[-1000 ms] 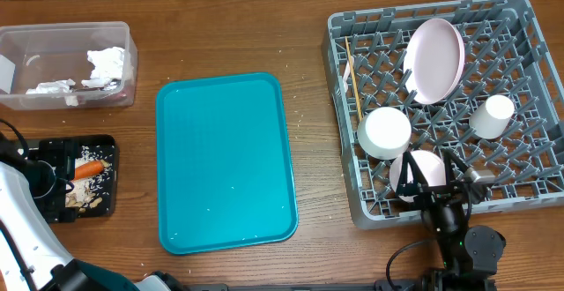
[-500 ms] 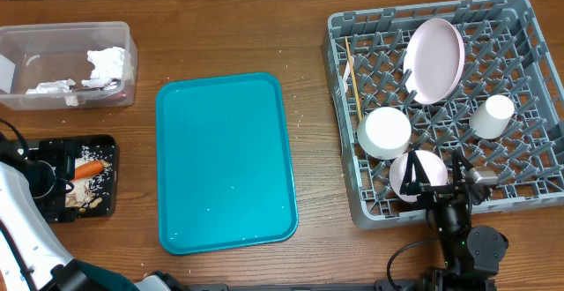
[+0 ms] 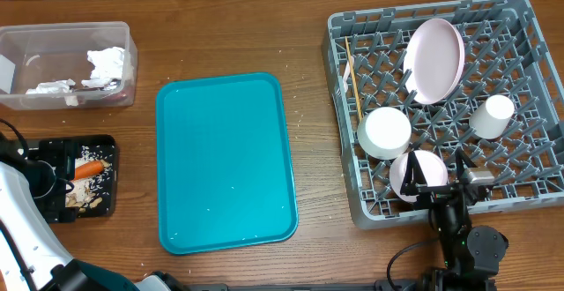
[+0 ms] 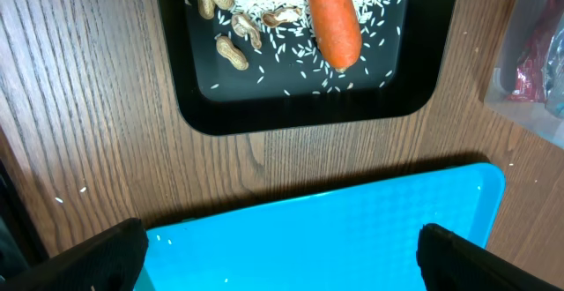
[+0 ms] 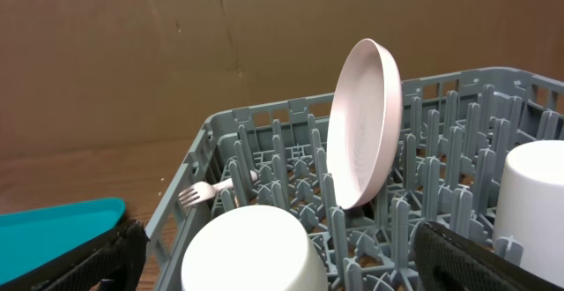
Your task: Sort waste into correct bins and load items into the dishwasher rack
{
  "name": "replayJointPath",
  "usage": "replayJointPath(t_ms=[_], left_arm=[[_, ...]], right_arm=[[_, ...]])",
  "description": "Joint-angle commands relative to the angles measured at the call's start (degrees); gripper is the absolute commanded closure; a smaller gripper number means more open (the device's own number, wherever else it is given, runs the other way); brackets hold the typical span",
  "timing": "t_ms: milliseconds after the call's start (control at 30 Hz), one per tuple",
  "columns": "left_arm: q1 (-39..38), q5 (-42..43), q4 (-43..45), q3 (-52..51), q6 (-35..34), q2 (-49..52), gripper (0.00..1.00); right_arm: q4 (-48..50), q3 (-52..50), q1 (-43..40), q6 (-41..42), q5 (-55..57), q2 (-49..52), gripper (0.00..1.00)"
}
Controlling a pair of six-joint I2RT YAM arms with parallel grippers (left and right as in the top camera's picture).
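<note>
The grey dishwasher rack holds an upright pale pink plate, a white bowl, a pink bowl, a white cup, a white fork and a wooden stick. My right gripper hangs open over the rack's front edge, holding nothing. The clear tub contains crumpled napkins. In the black tray lie a carrot, rice and nut scraps. My left gripper is open and empty beside that tray.
A big teal serving tray lies in the middle of the wooden table. A few rice grains are scattered on the wood around it. The left arm's white body fills the front left corner.
My right gripper has turned slightly in place. The left arm and all the objects have stayed put.
</note>
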Motion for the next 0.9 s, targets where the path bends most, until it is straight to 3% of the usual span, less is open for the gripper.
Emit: replayJointPath(t_ms=[0, 800, 867], left_arm=[[0.2, -0.4, -0.1, -0.2, -1.0, 0.1, 0.0], [0.2, -0.5, -0.1, -0.2, -0.9, 0.1, 0.0], [0.2, -4.3, -0.3, -0.2, 1.1, 0.1, 0.0]], right_arm=[[0.4, -0.6, -0.4, -0.7, -0.3, -0.7, 0.0], [0.4, -0.6, -0.4, -0.7, -0.3, -0.7, 0.0], [0.4, -0.6, -0.4, -0.7, -0.3, -0.7, 0.0]])
